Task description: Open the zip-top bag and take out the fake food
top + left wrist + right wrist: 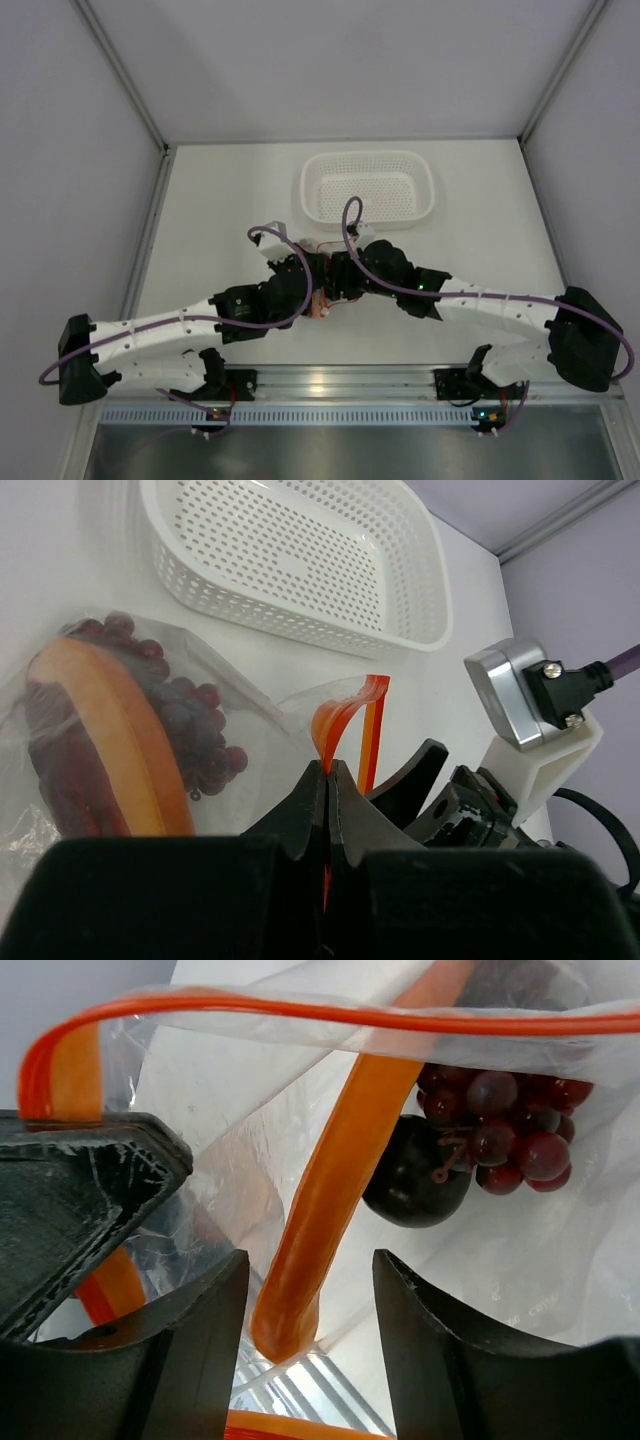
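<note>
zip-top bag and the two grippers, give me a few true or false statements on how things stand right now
1. The left gripper is shut on the orange-red zip strip of the zip-top bag. True.
2. The grape cluster sits in the white basket. False: it is inside the bag.
3. The right gripper is open, with both fingers in the bag's mouth. True.
4. The hot-dog piece lies bare on the table, outside the bag. False: it is inside the bag.
5. The dark round fruit lies right against the grape cluster. True.
</note>
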Robot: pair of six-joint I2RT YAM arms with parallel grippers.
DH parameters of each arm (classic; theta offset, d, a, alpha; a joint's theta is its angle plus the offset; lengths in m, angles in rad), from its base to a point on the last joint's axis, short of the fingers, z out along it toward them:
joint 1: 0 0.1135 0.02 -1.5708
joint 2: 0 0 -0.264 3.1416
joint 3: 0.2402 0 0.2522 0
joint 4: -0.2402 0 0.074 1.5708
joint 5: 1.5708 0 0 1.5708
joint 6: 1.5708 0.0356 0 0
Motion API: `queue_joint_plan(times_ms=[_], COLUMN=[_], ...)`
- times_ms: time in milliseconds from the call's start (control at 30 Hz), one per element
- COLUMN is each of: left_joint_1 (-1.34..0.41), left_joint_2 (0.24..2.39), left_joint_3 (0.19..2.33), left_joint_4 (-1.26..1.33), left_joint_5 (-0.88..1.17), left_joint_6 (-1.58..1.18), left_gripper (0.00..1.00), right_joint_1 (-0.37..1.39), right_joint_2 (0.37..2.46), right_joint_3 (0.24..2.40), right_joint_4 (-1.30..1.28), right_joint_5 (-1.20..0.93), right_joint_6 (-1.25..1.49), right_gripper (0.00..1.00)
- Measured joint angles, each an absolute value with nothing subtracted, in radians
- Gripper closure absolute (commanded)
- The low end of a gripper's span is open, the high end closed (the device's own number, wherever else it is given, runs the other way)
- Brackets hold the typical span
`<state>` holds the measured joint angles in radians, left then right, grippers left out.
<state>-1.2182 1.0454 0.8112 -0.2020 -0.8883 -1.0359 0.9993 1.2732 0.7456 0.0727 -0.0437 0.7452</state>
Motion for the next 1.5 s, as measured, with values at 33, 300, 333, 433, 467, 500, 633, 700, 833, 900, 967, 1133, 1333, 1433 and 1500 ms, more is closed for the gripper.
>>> queue_joint_plan(times_ms=[33, 300, 333, 433, 467, 500, 633, 700, 833, 900, 967, 1133, 1333, 1433, 1500], left_joint_1=[-1.218, -1.23, -1.233, -1.238, -1.24, -1.24, -1.241, -1.242, -1.243, -1.245, -1.245, -1.249, -1.259, -1.259, -1.261], left_joint_2=[1.045, 1.045, 1.045, 1.045, 1.045, 1.045, 1.045, 1.045, 1.044, 1.04, 1.034, 1.012, 1.01, 1.01, 1.01], left_joint_3=[0.811, 0.807, 0.807, 0.807, 0.805, 0.804, 0.793, 0.789, 0.777, 0.77, 0.761, 0.743, 0.742, 0.741, 0.74], left_joint_4=[-0.202, -0.204, -0.204, -0.212, -0.212, -0.212, -0.211, -0.21, -0.209, -0.209, -0.209, -0.209, -0.21, -0.211, -0.211], left_joint_5=[-0.89, -0.912, -0.915, -0.918, -0.919, -0.921, -0.933, -0.935, -0.937, -0.937, -0.937, -0.951, -0.966, -0.969, -0.973], left_joint_6=[-1.04, -1.073, -1.074, -1.074, -1.073, -1.073, -1.074, -1.075, -1.076, -1.076, -1.076, -1.083, -1.087, -1.087, -1.087], left_gripper=[1.0, 1.0, 1.0, 1.0, 1.0, 1.0, 1.0, 1.0, 1.0, 1.0, 1.0, 1.0, 1.0, 1.0, 1.0], right_joint_1=[0.999, 0.999, 0.999, 0.999, 0.999, 0.999, 0.999, 0.999, 0.999, 0.999, 0.999, 1.001, 1.025, 1.037, 1.042], right_joint_2=[1.285, 1.364, 1.373, 1.396, 1.401, 1.402, 1.402, 1.402, 1.402, 1.402, 1.402, 1.406, 1.467, 1.479, 1.48], right_joint_3=[0.746, 0.717, 0.717, 0.718, 0.718, 0.718, 0.718, 0.718, 0.718, 0.718, 0.718, 0.722, 0.757, 0.768, 0.769], right_joint_4=[0.081, 0.143, 0.15, 0.166, 0.171, 0.172, 0.171, 0.169, 0.149, 0.136, 0.126, 0.123, 0.128, 0.128, 0.128], right_joint_5=[-0.053, -0.074, -0.073, -0.073, -0.073, -0.073, -0.072, -0.067, -0.047, -0.036, -0.027, -0.023, -0.028, -0.025, -0.024], right_joint_6=[0.747, 0.802, 0.809, 0.825, 0.831, 0.832, 0.838, 0.838, 0.833, 0.83, 0.825, 0.818, 0.813, 0.813, 0.813], right_gripper=[0.46, 0.5, 0.51, 0.6, 0.65, 0.67, 0.78, 0.86, 0.96, 0.92, 0.84, 0.72, 0.65, 0.72, 0.87])
